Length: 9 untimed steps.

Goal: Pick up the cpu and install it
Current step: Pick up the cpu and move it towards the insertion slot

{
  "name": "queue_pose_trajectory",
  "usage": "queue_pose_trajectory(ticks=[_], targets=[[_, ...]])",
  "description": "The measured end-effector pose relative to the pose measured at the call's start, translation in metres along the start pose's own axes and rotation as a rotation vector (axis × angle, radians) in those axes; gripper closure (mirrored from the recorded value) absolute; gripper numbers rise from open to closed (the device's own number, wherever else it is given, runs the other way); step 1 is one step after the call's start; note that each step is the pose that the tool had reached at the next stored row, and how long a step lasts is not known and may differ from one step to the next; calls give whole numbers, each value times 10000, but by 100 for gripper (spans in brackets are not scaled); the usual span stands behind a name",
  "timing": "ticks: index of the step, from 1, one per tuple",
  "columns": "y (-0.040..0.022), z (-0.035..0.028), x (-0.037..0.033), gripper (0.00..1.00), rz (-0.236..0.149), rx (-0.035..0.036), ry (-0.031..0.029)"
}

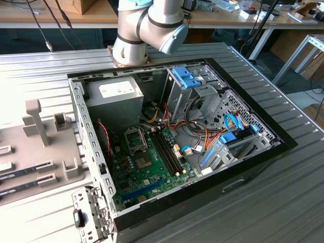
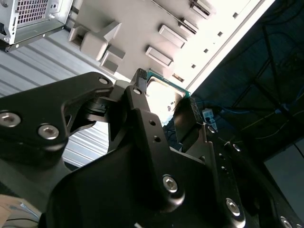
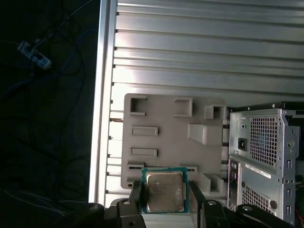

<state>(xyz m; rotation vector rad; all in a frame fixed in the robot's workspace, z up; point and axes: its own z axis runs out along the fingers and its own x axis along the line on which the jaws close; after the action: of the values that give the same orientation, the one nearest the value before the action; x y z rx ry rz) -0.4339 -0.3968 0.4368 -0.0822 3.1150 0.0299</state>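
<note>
Hanging clamped by two opposite sides between the black fingers [image 3: 195, 202], the cpu [image 3: 165, 191] shows its metal top in both wrist views, raised over the near edge of a grey parts tray [image 3: 171, 128]. The tray lies on the ribbed metal bench [image 3: 199, 57] beside an open computer case [image 1: 81, 116].

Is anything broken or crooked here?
Nothing looks broken or spilled. The cpu sits straight in the pincer, gripped by its edges. The computer case lies open on its side, and its socket looks empty, which fits the job.
</note>
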Motion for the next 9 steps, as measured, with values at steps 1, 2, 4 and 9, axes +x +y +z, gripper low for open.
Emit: queue_pose_trajectory(ticks=[1,2,4,9], targets=[[0,0,-8,53,0,0,1],[-1,1,-15,53,0,0,1],[-2,2,-35,53,-1,0,0],[-5,6,-100,53,0,0,0]])
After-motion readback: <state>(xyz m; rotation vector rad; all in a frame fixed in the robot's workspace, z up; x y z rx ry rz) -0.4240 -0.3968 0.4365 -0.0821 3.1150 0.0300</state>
